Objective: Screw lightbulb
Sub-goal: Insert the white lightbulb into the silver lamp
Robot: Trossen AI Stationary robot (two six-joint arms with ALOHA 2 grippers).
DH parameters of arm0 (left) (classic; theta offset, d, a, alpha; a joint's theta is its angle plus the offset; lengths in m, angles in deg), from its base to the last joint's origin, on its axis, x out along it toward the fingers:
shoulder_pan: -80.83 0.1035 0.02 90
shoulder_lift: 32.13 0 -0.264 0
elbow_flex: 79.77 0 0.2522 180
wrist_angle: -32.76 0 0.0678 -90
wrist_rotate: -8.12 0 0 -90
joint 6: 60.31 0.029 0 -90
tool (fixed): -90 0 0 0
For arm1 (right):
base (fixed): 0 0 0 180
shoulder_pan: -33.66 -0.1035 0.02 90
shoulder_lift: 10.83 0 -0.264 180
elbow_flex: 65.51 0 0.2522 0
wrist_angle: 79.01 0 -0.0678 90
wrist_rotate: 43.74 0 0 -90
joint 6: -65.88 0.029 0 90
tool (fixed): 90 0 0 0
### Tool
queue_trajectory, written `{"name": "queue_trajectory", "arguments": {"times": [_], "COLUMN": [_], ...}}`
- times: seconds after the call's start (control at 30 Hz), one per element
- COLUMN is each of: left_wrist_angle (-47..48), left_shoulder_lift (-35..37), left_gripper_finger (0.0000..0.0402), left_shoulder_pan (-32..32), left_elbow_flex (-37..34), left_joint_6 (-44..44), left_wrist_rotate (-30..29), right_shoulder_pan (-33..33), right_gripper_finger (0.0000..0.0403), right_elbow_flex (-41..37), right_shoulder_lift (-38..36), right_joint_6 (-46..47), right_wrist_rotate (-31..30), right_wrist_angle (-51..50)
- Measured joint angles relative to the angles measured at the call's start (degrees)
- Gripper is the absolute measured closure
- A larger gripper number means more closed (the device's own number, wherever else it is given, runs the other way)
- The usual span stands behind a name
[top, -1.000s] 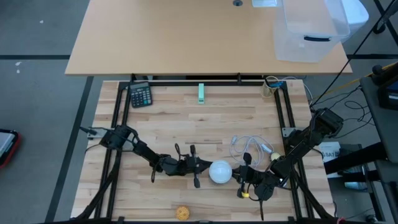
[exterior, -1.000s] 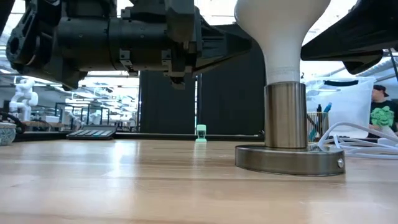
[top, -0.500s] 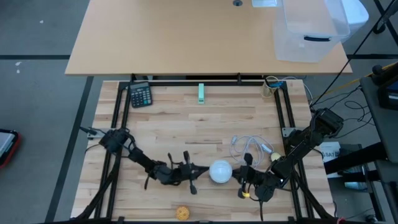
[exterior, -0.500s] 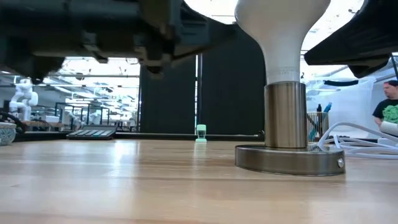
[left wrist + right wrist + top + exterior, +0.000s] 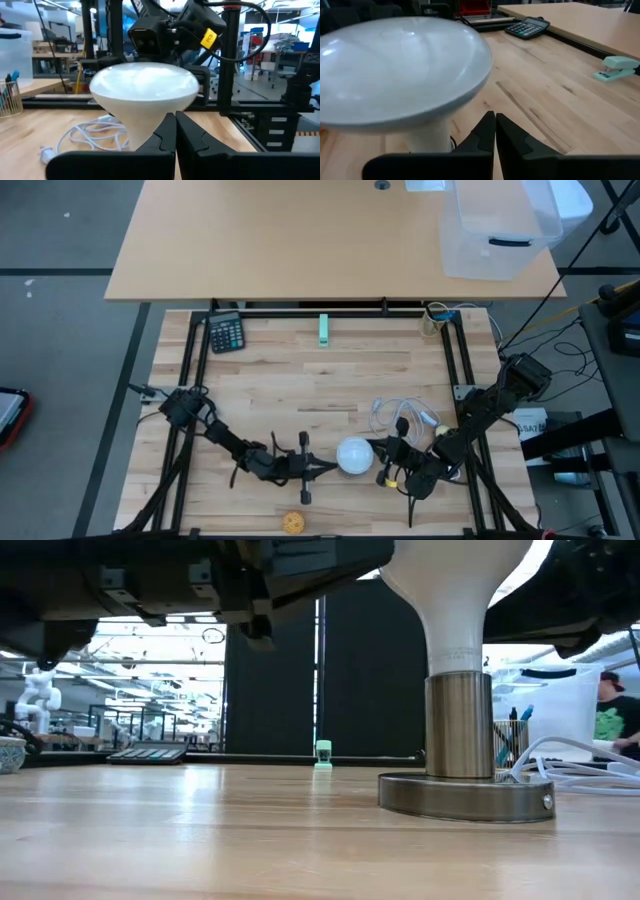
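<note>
The white lightbulb [image 5: 354, 456] stands upright with its narrow end in a metal socket [image 5: 458, 725] on a round metal base [image 5: 465, 798], near the table's front edge. My left gripper [image 5: 326, 468] is shut, its tips just left of the bulb. In the left wrist view [image 5: 175, 120] they show in front of the bulb's cone [image 5: 145, 90]. My right gripper [image 5: 381, 467] is shut just right of the bulb. In the right wrist view [image 5: 495, 120] its tips sit below the globe [image 5: 395, 70]. My left gripper's shut tips come level from the table's left at the bulb's cone [image 5: 150, 125]; I cannot tell whether they touch it. My right gripper's shut tips come level from the table's right, under the globe's rim [image 5: 470, 95]; I cannot tell whether they touch it.
A coiled white cable [image 5: 400, 418] lies behind the bulb. A yellowish ball [image 5: 292, 522] lies at the front edge. A calculator [image 5: 226, 332] and a green stapler [image 5: 323, 329] sit at the far edge. A person [image 5: 612, 720] shows beyond the table.
My left gripper has gone toward the table's near edge, staying beside the bulb. My right gripper has shifted slightly by the bulb. The bulb and its base have stayed where they were.
</note>
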Motion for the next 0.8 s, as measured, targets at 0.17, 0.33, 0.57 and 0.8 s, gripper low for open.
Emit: {"name": "queue_trajectory", "arguments": {"times": [0.17, 0.33, 0.57, 0.8], "left_wrist_angle": [0.02, 0.22, 1.69, 1.70], "left_shoulder_lift": [0.00, 0.00, 0.00, 0.00], "left_gripper_finger": [0.0401, 0.0401, 0.0401, 0.0401], "left_shoulder_pan": [1.43, 2.36, 3.64, 4.86], "left_elbow_flex": [0.19, 0.19, 0.19, 0.19], "left_joint_6": [0.06, -0.50, -1.41, -2.16], "left_wrist_rotate": [2.71, 3.26, 3.28, 3.14], "right_shoulder_pan": [0.36, 0.36, -0.12, -0.61], "right_gripper_finger": [0.0401, 0.0401, 0.0401, 0.0401], "right_elbow_flex": [0.00, 0.00, 0.00, 0.00], "right_shoulder_lift": [0.00, 0.00, 0.00, 0.00], "right_joint_6": [-3.20, -4.95, -4.12, -3.54], "right_wrist_rotate": [-0.09, 0.01, 1.83, 3.57], "right_wrist_angle": [2.99, 4.18, 4.16, 4.23]}}
